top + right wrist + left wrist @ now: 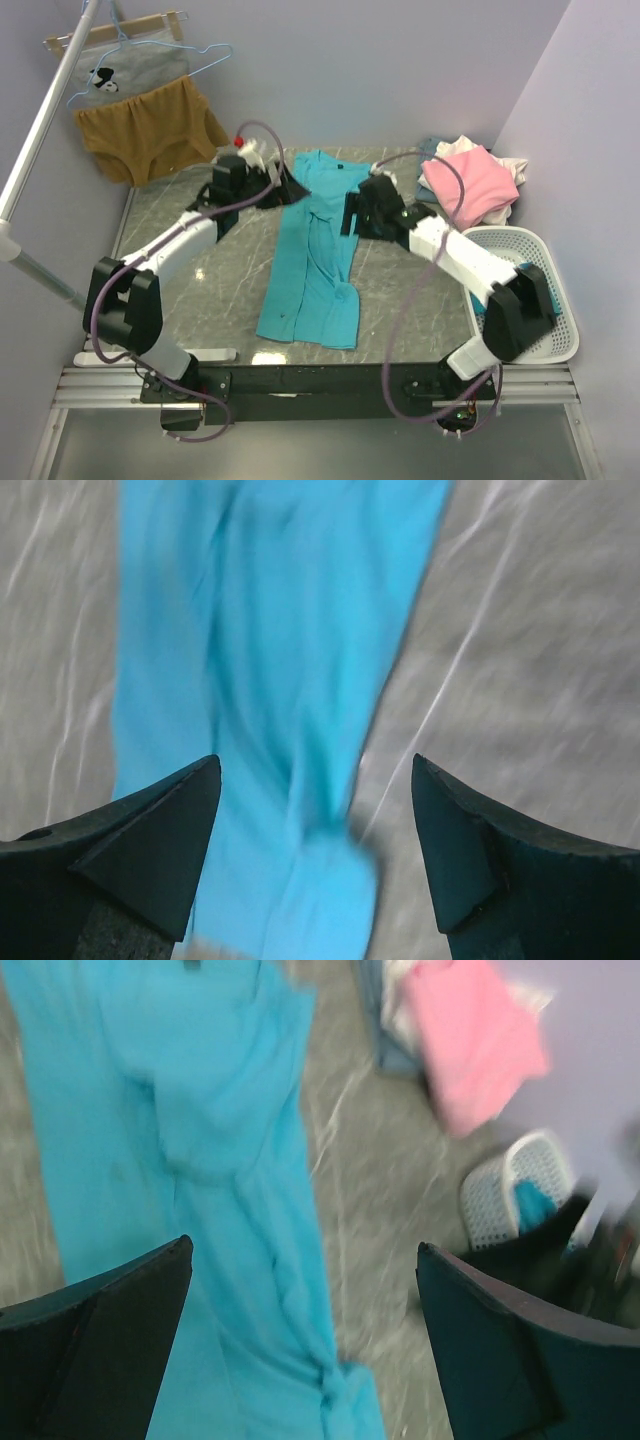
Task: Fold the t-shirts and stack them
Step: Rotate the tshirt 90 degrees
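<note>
A turquoise t-shirt (315,250) lies lengthwise on the marble table, sides folded in to a narrow strip, collar at the far end. It also shows in the left wrist view (170,1160) and in the right wrist view (280,660). My left gripper (285,188) is open just left of the shirt's collar end, holding nothing (305,1260). My right gripper (350,215) is open at the shirt's right edge, holding nothing (315,780). A heap with a pink shirt (468,182), white and pale blue cloth lies at the far right; it shows in the left wrist view (470,1040).
A white basket (545,290) stands at the right edge, with a bit of teal cloth inside in the left wrist view (530,1205). A mustard-brown garment (150,130) and a grey printed one (125,75) hang at the far left by a pole (40,130).
</note>
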Robot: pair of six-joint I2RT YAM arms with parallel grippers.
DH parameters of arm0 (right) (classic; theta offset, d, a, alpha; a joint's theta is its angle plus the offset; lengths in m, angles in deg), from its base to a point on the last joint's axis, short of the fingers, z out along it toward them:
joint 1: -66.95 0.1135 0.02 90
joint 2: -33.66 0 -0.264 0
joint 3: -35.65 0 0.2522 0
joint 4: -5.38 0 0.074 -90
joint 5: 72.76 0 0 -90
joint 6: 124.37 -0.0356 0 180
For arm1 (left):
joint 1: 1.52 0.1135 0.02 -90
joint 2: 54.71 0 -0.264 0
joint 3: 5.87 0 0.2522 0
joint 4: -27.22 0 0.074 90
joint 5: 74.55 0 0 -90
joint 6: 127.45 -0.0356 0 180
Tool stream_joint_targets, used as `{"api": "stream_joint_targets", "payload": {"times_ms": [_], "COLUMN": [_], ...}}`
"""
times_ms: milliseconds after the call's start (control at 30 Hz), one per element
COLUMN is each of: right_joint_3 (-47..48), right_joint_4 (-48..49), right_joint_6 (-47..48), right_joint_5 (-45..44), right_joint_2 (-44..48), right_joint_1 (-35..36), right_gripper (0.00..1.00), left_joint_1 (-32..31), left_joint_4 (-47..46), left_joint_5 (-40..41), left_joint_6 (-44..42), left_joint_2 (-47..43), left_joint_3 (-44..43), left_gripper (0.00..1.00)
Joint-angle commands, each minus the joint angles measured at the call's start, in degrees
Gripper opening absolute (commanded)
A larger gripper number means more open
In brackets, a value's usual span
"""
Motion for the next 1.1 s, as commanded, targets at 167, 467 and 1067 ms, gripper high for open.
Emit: {"api": "stream_joint_targets", "payload": {"times_ms": [167, 467, 1067], "right_joint_3": [37.4, 56.4, 77.1], "right_joint_4": [-2.3, -5.0, -10.3], "right_joint_6": [7.6, 7.8, 6.7], "right_joint_5": [-1.3, 8.5, 20.4], "right_joint_2": [-39.0, -56.1, -69.2], "right_joint_1": [-11.6, -16.2, -25.6], "right_gripper": [0.83, 0.83, 0.89], "left_joint_1": [-7.4, -10.7, -14.9], "left_joint_4": [1.9, 5.3, 12.1], "left_joint_5": [5.3, 5.2, 4.6], "left_joint_6": [4.5, 7.9, 9.2], "left_joint_2": [-11.4, -19.8, -18.7], "left_joint_3": [22.8, 32.2, 32.6], "left_gripper": [0.99, 0.99, 0.99]}}
